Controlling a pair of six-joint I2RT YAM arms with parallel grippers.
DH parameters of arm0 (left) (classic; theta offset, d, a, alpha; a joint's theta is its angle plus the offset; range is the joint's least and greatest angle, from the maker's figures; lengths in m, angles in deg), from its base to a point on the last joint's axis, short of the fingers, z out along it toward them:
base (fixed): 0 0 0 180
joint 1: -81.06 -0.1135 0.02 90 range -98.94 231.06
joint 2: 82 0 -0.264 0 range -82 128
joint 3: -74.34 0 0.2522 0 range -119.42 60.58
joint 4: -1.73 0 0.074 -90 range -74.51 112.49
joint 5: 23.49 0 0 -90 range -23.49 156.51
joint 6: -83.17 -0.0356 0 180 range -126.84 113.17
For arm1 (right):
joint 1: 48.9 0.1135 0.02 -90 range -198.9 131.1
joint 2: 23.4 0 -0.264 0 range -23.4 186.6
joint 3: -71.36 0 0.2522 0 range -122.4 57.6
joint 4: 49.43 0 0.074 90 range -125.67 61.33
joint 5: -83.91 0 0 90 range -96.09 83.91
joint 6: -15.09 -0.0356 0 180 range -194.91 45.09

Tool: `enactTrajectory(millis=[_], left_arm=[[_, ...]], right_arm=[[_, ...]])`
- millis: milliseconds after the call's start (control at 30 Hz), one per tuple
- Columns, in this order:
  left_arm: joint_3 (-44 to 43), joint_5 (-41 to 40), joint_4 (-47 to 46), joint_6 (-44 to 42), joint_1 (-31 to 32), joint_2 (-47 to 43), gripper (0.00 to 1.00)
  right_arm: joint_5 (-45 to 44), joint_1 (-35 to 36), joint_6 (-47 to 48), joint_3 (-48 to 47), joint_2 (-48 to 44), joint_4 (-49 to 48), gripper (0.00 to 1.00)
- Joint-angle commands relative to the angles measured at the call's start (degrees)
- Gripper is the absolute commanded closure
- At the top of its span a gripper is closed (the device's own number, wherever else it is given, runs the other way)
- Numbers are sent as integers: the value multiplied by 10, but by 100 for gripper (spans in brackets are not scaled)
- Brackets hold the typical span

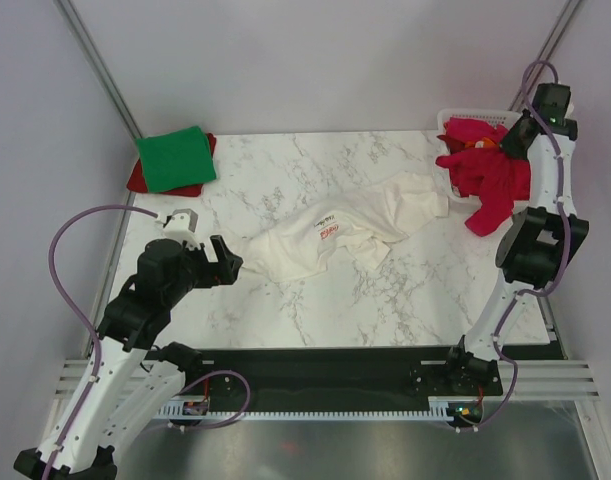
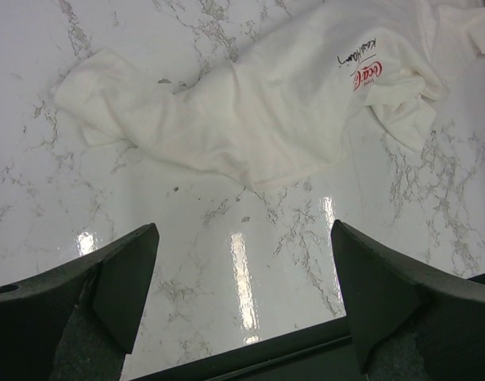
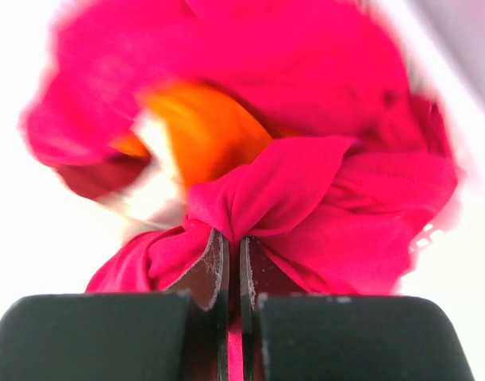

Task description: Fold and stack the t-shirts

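1. Pinched tight in the right pincer (image 3: 234, 266), a fold of the magenta t-shirt (image 3: 274, 190) fills the right wrist view; an orange t-shirt (image 3: 202, 127) shows behind it.
2. That bundle sits in and spills over the white basket (image 1: 455, 118) at two o'clock on the surface (image 1: 315, 170).
3. Crumpled at centre lies the white t-shirt (image 1: 335, 240); at ten o'clock a folded green t-shirt (image 1: 175, 158) rests on a red t-shirt (image 1: 135, 182).
4. Wide and empty, the left pincer (image 1: 228, 262) hovers at the white shirt's eight o'clock edge.
5. The step in hand looks like putting the magenta shirt back into the basket. The next move calls for opening the right pincer to let it go.
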Motion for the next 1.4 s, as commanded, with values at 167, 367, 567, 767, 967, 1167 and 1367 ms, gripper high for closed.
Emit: enactTrajectory(millis=[167,367,567,767,967,1167,1367], left_arm=[[-19,-11,-6,-4,-2,3,4],[-19,-14,-5,-3,-3,4,4],[-19,-12,-5,-2,-3,12,4],[-23,-2,-5,8,-3,65,5],[-34,27,-43,60,24,191,9],[-111,-10,-90,96,155,393,8],[-133,-55,-91,120,166,448,5]], right_arm=[[-53,2,-35,-255,19,-108,100],[-78,1,-21,-226,85,-187,97],[-27,2,-23,-116,81,-183,10],[-79,35,-1,-76,-22,-133,2],[-63,131,12,135,-194,-133,2],[-5,233,-16,432,-338,-205,2],[66,348,-24,558,-395,-241,2]])
